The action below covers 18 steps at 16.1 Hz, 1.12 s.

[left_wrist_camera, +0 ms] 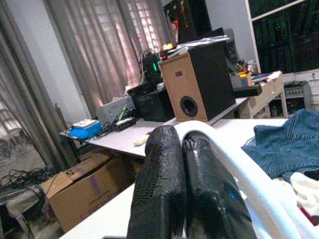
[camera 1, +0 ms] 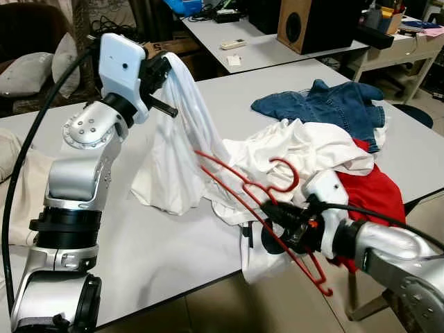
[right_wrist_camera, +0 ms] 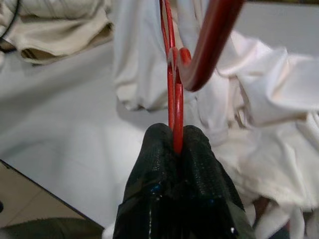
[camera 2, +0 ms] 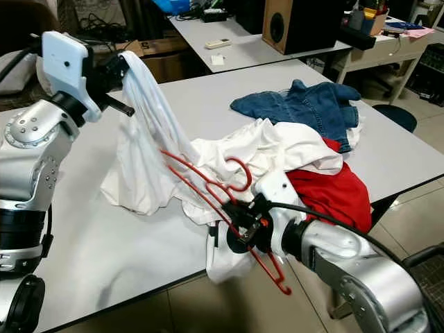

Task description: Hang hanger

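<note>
A red plastic hanger [camera 1: 257, 201] slants from under a white garment [camera 1: 177, 146] down past the table's front edge. My right gripper [camera 1: 272, 211] is shut on the hanger's middle bar, just below its hook [camera 1: 286, 173]; in the right wrist view the fingers [right_wrist_camera: 169, 169] pinch the red bar [right_wrist_camera: 175, 109]. My left gripper [camera 1: 161, 69] is raised above the table and shut on the top of the white garment, which drapes down from it onto the table. The left wrist view has the shut fingers [left_wrist_camera: 174, 184] with white cloth [left_wrist_camera: 234, 159] beside them.
A pile of white cloth, a red garment [camera 1: 374, 191] and a blue denim piece [camera 1: 326, 104] lies on the grey table [camera 1: 139, 243]. Beige cloth [camera 1: 21, 187] sits at the left edge. A second table with a speaker [camera 1: 305, 24] stands behind.
</note>
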Tool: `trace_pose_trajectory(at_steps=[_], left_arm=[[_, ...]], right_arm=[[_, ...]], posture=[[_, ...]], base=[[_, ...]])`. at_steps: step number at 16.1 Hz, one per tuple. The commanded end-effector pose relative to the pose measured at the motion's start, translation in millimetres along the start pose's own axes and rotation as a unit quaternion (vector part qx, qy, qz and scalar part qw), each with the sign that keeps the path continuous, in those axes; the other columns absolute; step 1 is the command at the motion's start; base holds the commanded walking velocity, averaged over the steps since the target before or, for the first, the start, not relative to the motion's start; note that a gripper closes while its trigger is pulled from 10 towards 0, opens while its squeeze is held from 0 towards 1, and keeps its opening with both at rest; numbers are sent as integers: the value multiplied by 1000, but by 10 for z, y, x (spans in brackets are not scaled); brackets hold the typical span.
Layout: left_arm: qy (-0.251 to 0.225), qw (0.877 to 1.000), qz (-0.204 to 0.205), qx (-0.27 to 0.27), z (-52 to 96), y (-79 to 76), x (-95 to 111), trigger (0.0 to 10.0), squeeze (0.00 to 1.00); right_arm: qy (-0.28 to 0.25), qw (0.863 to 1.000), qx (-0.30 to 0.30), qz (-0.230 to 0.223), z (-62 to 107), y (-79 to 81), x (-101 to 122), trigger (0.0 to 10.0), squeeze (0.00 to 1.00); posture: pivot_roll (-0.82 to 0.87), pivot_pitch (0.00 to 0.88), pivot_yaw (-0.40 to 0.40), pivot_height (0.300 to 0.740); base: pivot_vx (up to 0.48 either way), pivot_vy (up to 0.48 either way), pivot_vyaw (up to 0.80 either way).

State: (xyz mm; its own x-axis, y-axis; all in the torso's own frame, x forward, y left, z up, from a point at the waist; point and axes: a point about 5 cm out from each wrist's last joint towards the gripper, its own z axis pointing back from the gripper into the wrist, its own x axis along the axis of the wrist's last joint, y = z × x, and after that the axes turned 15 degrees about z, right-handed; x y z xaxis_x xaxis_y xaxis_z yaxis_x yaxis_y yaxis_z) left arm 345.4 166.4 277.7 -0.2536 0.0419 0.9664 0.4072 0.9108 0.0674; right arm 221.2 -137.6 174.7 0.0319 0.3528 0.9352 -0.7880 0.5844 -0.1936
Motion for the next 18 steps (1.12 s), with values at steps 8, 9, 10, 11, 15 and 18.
trace_pose_trajectory(at_steps=[8, 9, 10, 11, 15, 18], left_arm=[[12, 1000, -2, -8, 5, -48, -47, 0, 0], [14, 1000, -3, -7, 7, -46, -51, 0, 0], [16, 1000, -9, -5, 12, -38, -57, 0, 0], [18, 1000, -14, -3, 15, -30, -60, 0, 0], [15, 1000, -15, -8, 5, -51, -40, 0, 0], [24, 998, 15, -47, -19, -276, -128, 0, 0]], right_arm=[[-49, 997, -59, -18, -82, -147, 153, 10000, 0], [-53, 997, -60, -21, -86, -155, 167, 10000, 0], [-60, 996, -62, -27, -85, -164, 190, 10000, 0], [-63, 996, -61, -31, -82, -164, 199, 10000, 0], [-45, 994, -77, -61, -113, -168, 153, 10000, 0], [-61, 990, -81, -101, -340, -120, 223, 10000, 0]], posture=[[-27, 0, 68, 740], [-27, 0, 67, 740], [-27, 0, 67, 740], [-27, 0, 67, 740], [-32, 0, 68, 740], [-36, 0, 72, 740]], base=[[0, 0, 0], [0, 0, 0], [0, 0, 0], [0, 0, 0], [0, 0, 0], [0, 0, 0]])
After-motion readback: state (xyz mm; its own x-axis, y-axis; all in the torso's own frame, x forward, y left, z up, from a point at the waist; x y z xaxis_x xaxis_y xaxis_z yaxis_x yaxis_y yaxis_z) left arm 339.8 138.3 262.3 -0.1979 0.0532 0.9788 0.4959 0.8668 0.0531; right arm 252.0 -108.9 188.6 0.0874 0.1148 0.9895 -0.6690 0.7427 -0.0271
